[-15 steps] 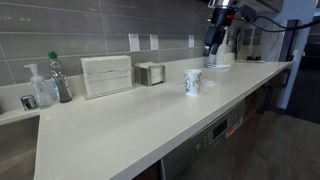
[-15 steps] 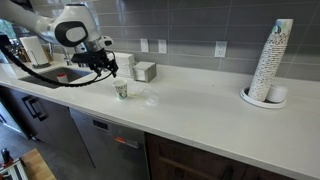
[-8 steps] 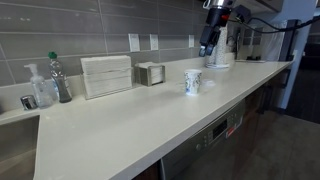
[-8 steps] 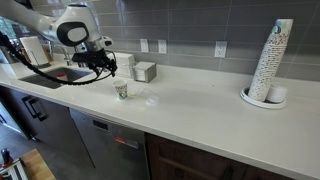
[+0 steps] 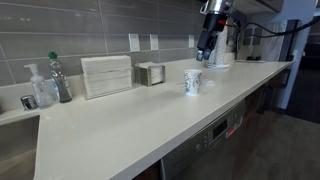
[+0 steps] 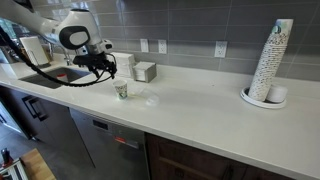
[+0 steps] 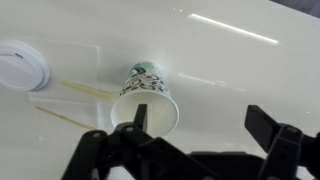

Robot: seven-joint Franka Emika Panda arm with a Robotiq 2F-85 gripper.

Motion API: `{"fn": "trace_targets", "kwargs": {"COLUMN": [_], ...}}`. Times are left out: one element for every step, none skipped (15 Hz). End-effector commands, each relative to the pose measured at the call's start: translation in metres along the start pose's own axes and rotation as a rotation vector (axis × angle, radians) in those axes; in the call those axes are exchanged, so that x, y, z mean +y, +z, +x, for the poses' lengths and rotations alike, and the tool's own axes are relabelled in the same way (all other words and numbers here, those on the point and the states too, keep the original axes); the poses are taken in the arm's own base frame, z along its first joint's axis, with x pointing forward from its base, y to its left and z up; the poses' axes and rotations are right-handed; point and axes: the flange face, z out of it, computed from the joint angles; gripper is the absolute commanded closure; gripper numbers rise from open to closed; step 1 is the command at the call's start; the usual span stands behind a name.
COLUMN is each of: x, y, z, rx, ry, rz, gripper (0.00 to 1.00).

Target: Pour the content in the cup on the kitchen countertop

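We're over the worktop now, the long pale surface running under everything, and the claw hangs above it with clear air beneath. In both exterior views it sits higher than the cup and off to one side, touching nothing.

Its fingers are spread wide and hold nothing. We can see that best in the wrist view, where the claw frames bare worktop between its two dark fingers.

The cup is what the next move turns on. It stands upright on the worktop, below the claw, with its long axis vertical and its mouth facing up at us. It isn't centred in the gap: it sits toward one finger, whose tip overlaps the rim in the wrist view, while the other finger is well apart from it. In an exterior view the cup is low and just to the side of the claw, near the front of the worktop.

By our reckoning the claw has to slide sideways until the cup is between the fingers, then come down to take it around the wall. Only after that can it tip.

The content itself is too small for us to make out, and the inside of the cup reads as plain white.
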Motion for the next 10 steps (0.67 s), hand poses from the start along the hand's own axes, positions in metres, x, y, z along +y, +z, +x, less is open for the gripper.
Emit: {"fn": "trace_targets", "kwargs": {"x": [0.006,0.007,0.008,0.009,0.009,0.009,0.009,0.009,0.01,0.01], "y": [0.024,0.029,0.034,0.038,0.042,0.046,0.05,0.053,0.058,0.062], "z": [0.009,0.011,0.013,0.016,0.019,0.023,0.026,0.028,0.031,0.032], "rx": [-0.001,0.0,0.002,0.009,0.017,0.024,0.026,0.031,0.028,0.018], "ry": [-0.023,-0.031,-0.032,-0.041,-0.045,-0.051,-0.058,-0.063,-0.07,-0.075], "rz": [-0.024,-0.026,-0.029,-0.036,-0.038,-0.045,-0.049,-0.057,-0.06,-0.058], "gripper": [0.0,0.0,0.0,0.0,0.0,0.0,0.0,0.0,0.0,0.0]}}
